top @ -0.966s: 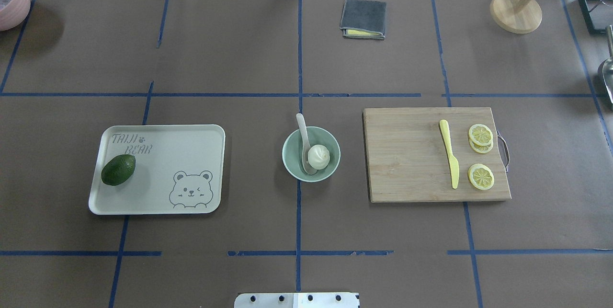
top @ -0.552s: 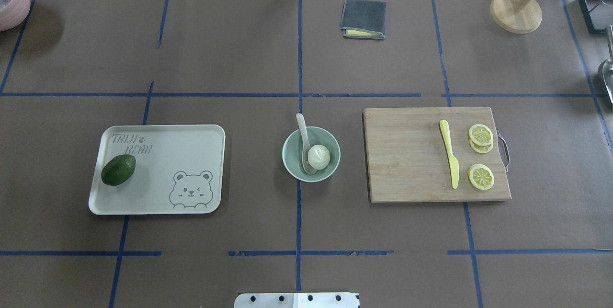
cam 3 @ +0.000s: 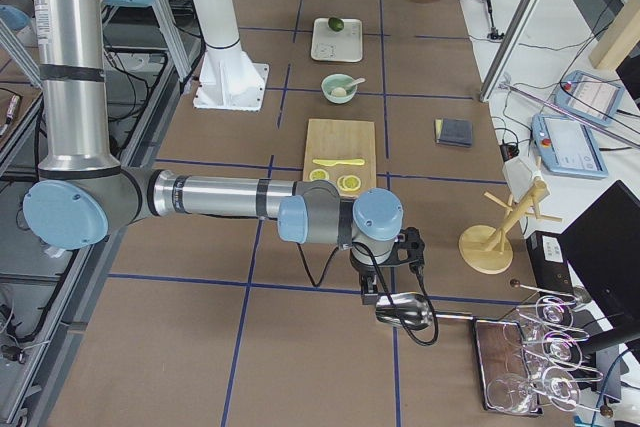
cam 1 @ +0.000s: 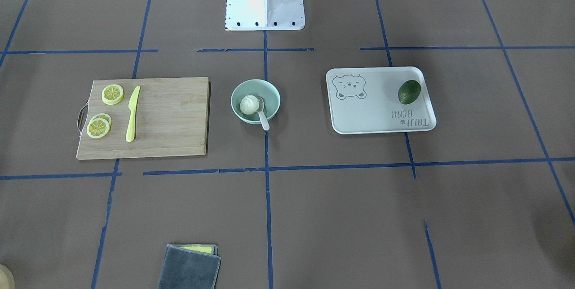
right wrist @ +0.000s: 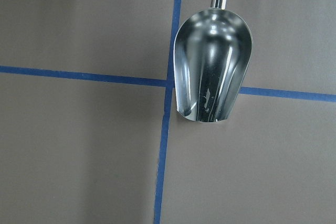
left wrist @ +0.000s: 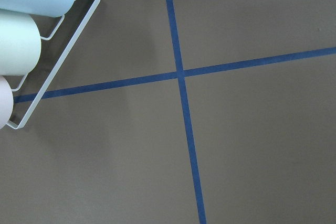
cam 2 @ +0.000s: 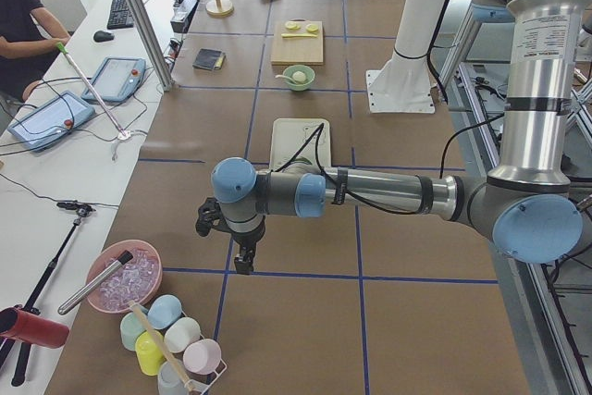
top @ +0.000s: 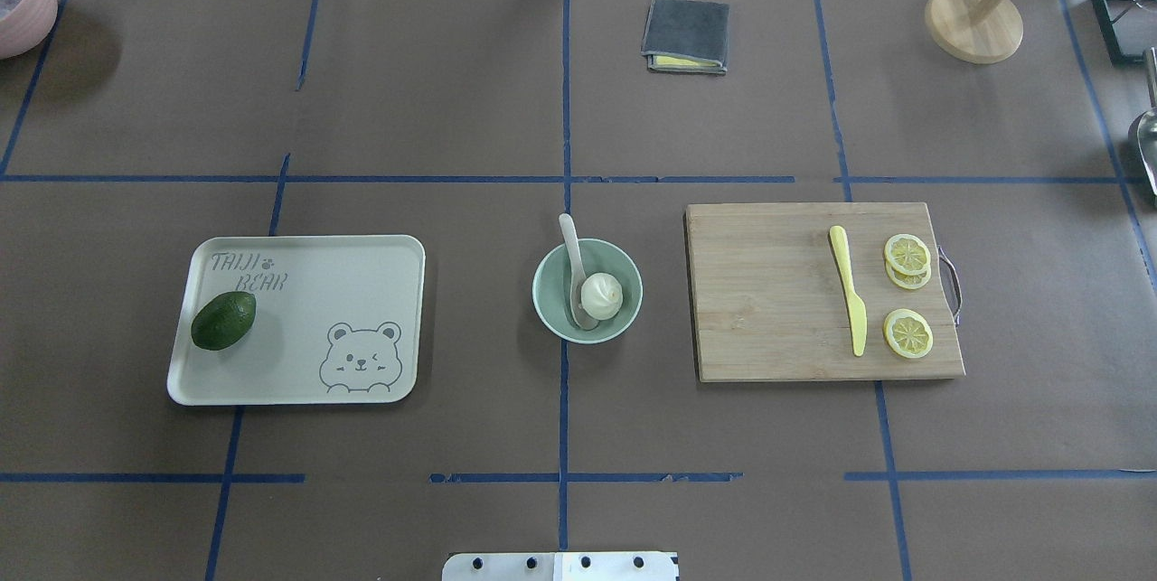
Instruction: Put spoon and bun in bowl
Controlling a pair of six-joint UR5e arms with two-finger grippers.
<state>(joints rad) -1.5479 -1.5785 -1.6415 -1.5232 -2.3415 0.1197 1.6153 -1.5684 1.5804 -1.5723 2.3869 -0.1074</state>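
The mint-green bowl (top: 545, 296) stands at the table's middle. The white bun (top: 601, 295) lies inside it. The beige spoon (top: 570, 242) rests with its scoop in the bowl beside the bun, and its handle sticks out over the far rim. All three also show in the front view: bowl (cam 1: 271, 94), bun (cam 1: 247, 104), spoon (cam 1: 264, 121). My left gripper (cam 2: 242, 266) shows only in the exterior left view, far from the bowl near the cup rack. My right gripper (cam 3: 369, 296) shows only in the exterior right view, above a metal scoop. I cannot tell whether either is open or shut.
A white bear tray (top: 362, 292) holds an avocado (top: 223, 320). A wooden cutting board (top: 768, 292) carries a yellow knife (top: 849, 301) and lemon slices (top: 907, 253). A grey cloth (top: 686, 34), a wooden stand (top: 973, 21), a metal scoop (right wrist: 212, 69) and a cup rack (left wrist: 31, 40) lie at the edges.
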